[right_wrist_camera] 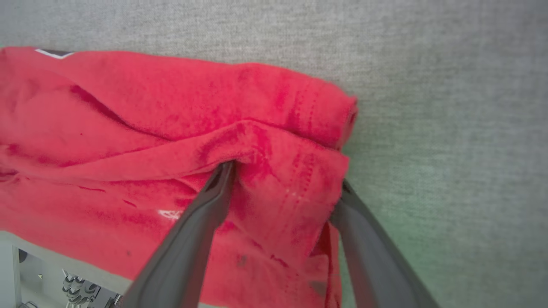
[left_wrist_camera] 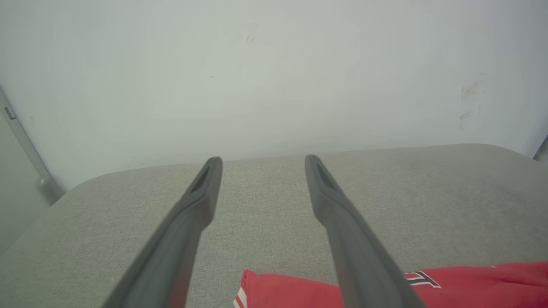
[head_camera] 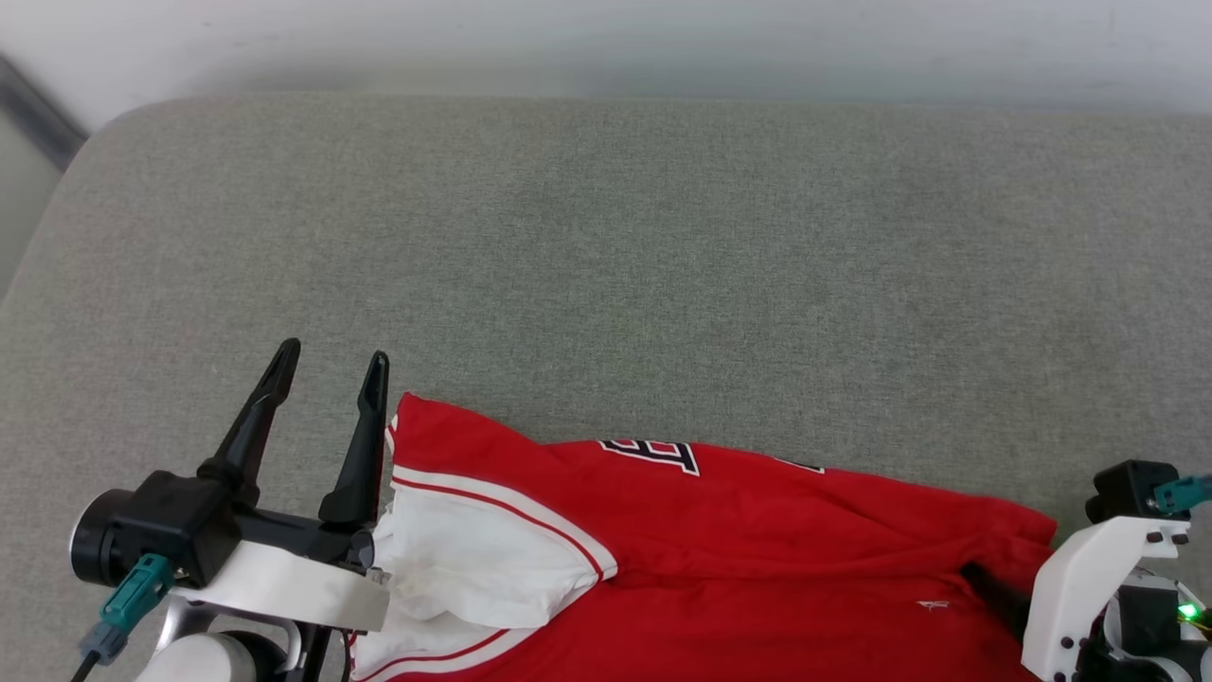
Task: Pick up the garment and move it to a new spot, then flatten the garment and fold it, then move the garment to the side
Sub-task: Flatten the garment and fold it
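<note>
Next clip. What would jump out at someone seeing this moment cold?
A red jersey lies rumpled along the near edge of the grey surface, its white sleeve at the left end. The left gripper stands open just beside that sleeve, over bare grey cloth. The right gripper is at the jersey's right hem, jaws wide with a fold of red cloth between them.

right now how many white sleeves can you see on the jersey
1: the white sleeve lies crumpled at the garment's left end, beside the left gripper. The other may be hidden under the red folds or out of frame.
</note>
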